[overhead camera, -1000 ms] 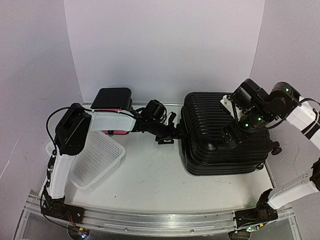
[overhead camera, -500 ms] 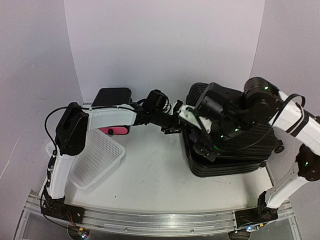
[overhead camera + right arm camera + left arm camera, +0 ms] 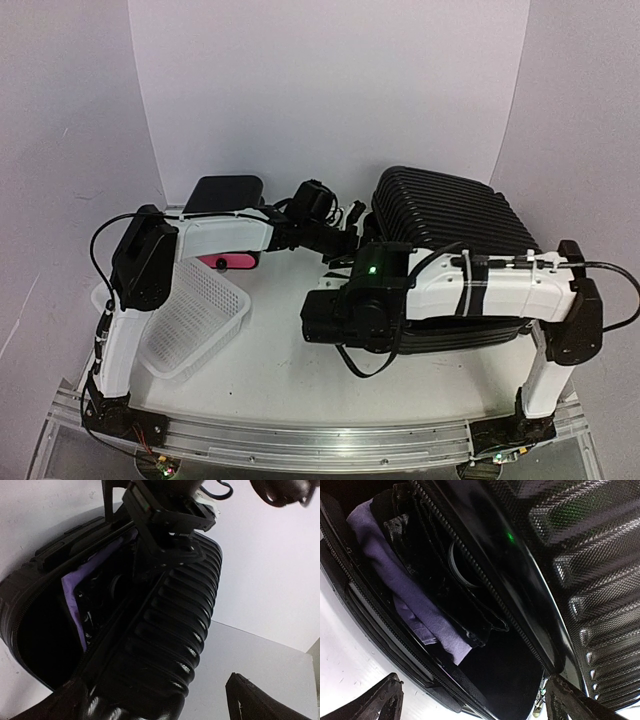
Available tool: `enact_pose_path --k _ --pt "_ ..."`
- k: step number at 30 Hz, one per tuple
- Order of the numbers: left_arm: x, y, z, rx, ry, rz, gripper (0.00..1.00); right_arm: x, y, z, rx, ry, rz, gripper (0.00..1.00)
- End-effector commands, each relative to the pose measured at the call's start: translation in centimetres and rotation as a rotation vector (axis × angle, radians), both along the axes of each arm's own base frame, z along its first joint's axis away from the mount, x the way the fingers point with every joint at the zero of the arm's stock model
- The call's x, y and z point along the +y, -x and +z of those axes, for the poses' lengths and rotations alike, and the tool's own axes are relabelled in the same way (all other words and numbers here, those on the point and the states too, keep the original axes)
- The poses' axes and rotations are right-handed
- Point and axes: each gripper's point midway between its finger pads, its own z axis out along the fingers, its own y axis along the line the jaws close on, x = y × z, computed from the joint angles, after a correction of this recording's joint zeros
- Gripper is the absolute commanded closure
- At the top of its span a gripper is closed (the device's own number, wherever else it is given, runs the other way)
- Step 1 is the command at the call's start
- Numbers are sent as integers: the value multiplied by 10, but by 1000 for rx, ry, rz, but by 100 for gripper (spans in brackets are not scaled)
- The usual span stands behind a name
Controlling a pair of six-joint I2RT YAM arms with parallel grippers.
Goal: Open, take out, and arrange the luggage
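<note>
Two claws show, both with fingers spread wide and nothing between them. Nearest you, your right gripper (image 3: 160, 705) sits at the front left corner of the luggage (image 3: 450, 215), whose ribbed lid (image 3: 175, 615) stands raised ajar straight ahead of that claw. Through the gap, just beyond it, you see a purple cloth (image 3: 72, 597) inside. Well off to this claw's left, the white mesh basket (image 3: 195, 315) lies tilted on the table (image 3: 290, 370). Farther on, your left gripper (image 3: 470, 702) faces the same opening at the lid's edge; whether it touches, you cannot tell. The purple cloth and a pale ring (image 3: 453, 562) lie right before it. Behind that claw, back along its arm, stands the black box with pink drawers (image 3: 228, 195).
</note>
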Motion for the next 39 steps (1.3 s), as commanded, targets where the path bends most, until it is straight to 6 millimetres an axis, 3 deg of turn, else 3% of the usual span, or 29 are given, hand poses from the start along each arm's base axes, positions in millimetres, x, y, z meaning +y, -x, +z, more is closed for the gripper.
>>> enact_pose_path --k 1,6,13,20,25,28,33,39 --pt "-17 6 65 -117 155 -59 1 0 -4 -6 -60 131 26 2" --pt "-17 7 66 -115 158 -62 0 -2 -5 -27 -32 136 13 2" --pt "-17 8 66 -110 159 -67 0 -22 -31 -31 -104 142 -68 2" --pt "-11 8 58 -108 137 -52 1 -26 -38 18 -211 43 -75 2" --pt "11 -7 28 -29 67 45 14 -30 -36 44 -223 -37 -83 2" --pt "19 -5 12 -8 29 77 13 -34 -37 55 -235 -73 -90 2" --pt "3 -2 -8 22 7 84 9 -42 -43 72 -256 -128 -121 2" --pt "-10 -9 -28 14 -31 104 16 -56 -48 97 -265 -171 -148 2"
